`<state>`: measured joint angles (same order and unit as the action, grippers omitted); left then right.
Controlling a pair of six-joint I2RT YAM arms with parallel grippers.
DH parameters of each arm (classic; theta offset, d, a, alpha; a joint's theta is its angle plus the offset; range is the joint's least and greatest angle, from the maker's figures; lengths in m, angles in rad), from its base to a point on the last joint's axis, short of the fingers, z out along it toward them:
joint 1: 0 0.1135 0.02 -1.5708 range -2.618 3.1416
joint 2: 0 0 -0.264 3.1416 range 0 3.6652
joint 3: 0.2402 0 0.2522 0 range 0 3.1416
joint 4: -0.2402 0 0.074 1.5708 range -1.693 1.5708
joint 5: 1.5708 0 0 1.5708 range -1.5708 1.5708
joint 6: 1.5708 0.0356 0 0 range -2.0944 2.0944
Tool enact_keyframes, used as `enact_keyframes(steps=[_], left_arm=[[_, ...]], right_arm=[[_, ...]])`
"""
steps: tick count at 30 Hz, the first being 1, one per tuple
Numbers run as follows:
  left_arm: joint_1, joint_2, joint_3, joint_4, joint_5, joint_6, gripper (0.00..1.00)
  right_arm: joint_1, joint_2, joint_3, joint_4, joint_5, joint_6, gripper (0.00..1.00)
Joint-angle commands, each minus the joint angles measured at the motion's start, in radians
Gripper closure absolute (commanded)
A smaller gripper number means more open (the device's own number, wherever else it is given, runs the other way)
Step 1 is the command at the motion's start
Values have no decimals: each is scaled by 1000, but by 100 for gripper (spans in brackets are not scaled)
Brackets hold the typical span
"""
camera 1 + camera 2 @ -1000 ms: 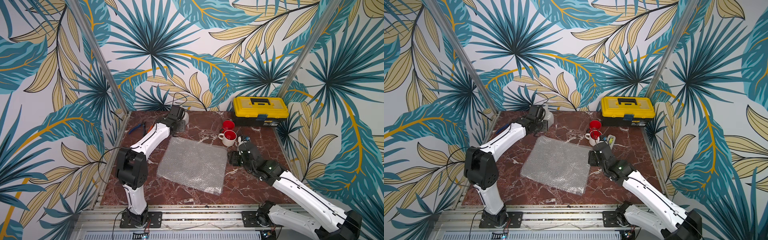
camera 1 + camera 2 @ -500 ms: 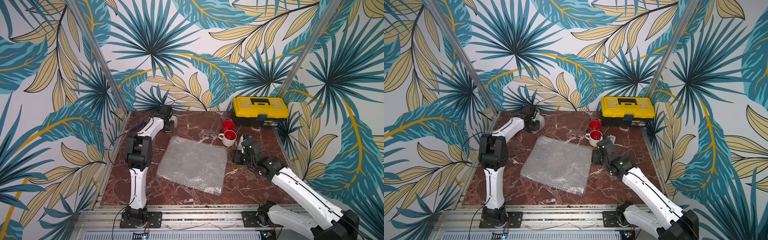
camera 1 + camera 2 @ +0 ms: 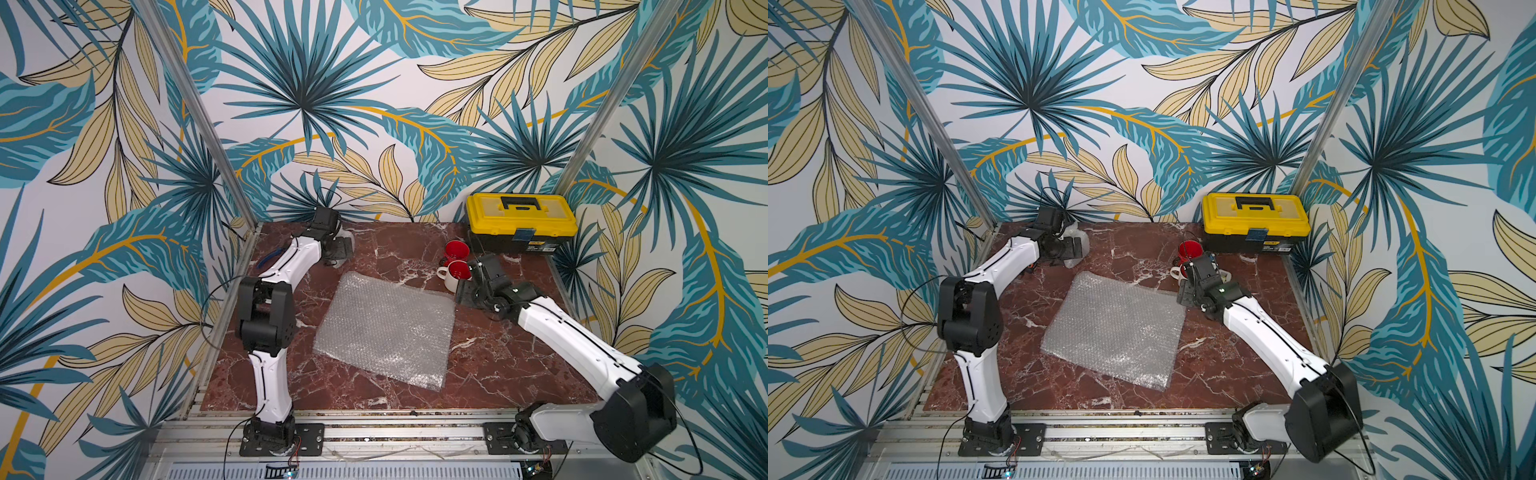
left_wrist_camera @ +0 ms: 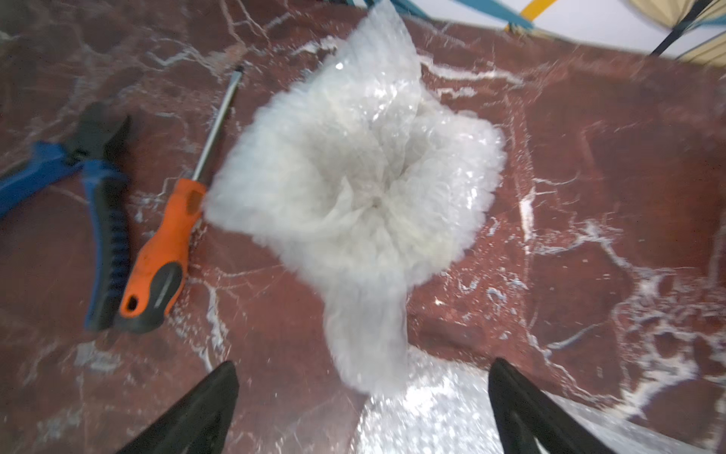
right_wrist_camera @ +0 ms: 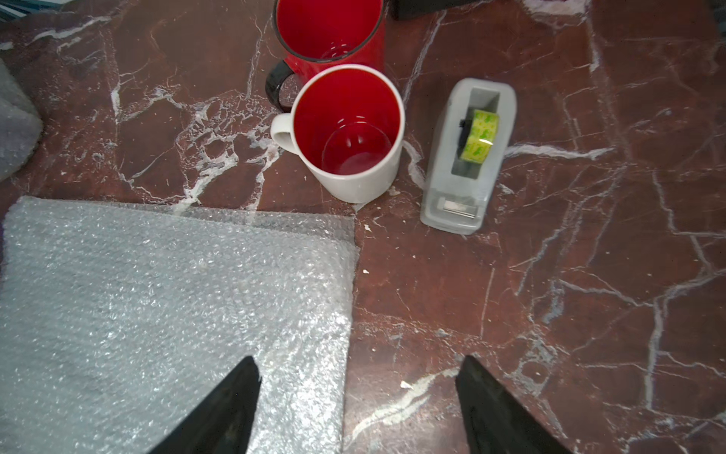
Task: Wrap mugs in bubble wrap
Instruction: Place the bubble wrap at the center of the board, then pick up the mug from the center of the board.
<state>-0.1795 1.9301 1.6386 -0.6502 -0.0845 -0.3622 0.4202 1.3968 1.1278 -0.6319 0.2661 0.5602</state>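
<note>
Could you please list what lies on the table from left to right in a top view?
From the left: blue-handled pliers → flat bubble wrap sheet → white mug with red inside → yellow toolbox.

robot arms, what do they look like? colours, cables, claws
The left arm and right arm both have glossy white link shells with bulky black joint housings, and stand on black base plates on an aluminium rail. Thin black cables run along the links and loop free. The left claw and right claw each have two black, tapering fingers.
</note>
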Motion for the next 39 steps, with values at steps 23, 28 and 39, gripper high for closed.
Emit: enact_keyframes(steps=[23,28,39], left_arm=[[-144,-446,-667,246,58,-169,0],[-78,-440,-690,218,-15,-213,0],[-14,-369,-709,207,-30,-231,0]], right_arm=[[-16,831,848,-183,134,23,41],[-24,880,906,-219,133,68,41],[-53,992,1035,-300,134,143,41]])
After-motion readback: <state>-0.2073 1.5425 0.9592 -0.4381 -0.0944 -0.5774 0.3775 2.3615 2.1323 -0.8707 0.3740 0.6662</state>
